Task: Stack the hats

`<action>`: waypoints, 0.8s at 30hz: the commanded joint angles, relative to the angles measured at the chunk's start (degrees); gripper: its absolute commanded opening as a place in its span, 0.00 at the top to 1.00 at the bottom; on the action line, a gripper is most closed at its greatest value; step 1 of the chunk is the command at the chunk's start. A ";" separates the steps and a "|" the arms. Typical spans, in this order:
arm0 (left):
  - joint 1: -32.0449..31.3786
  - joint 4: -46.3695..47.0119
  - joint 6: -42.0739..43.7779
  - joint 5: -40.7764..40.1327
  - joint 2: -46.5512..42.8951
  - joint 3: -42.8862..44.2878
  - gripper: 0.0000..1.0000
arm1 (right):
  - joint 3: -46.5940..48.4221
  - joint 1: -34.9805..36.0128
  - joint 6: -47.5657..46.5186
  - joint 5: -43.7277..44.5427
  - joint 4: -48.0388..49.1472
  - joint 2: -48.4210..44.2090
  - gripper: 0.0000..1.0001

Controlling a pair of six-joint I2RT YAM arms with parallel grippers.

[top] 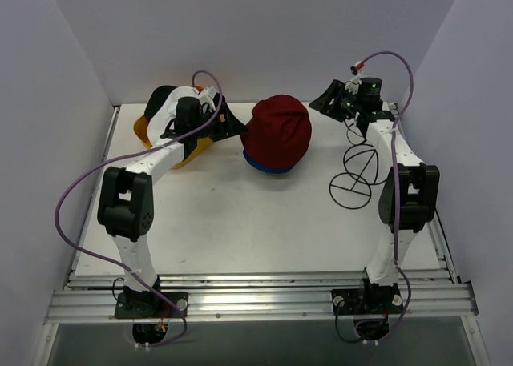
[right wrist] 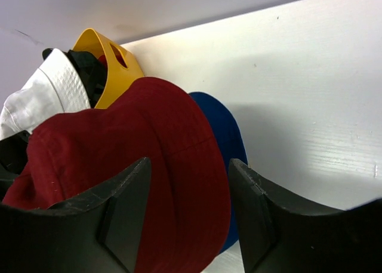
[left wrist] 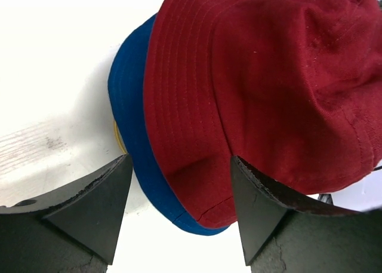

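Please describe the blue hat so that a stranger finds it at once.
On the white table, at its far middle, sits a maroon bucket hat. The blue hat lies under it, only its brim edge showing. Nothing else there is blue.

text: none legible in any view | maroon hat (top: 276, 130): plain | yellow basket (right wrist: 116, 79) contents: mostly hidden, cannot tell

The maroon hat (top: 276, 130) is plain; the blue hat (left wrist: 128, 100) is plain too, and the white hat (right wrist: 45, 94) likewise. The basket (right wrist: 122, 76) is yellow, the table (top: 240, 222) white, the 2 arms (top: 124, 206) black and white.
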 commanded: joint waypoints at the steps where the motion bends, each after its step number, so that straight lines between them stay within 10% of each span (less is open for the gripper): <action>1: 0.03 7.49 -1.27 2.67 -1.73 -0.69 0.25 | 2.46 -0.82 2.40 -3.99 2.83 0.68 0.49; 24: -0.06 23.76 -9.88 8.12 1.08 -7.89 0.38 | -2.12 -3.28 9.52 -9.88 13.38 6.65 0.43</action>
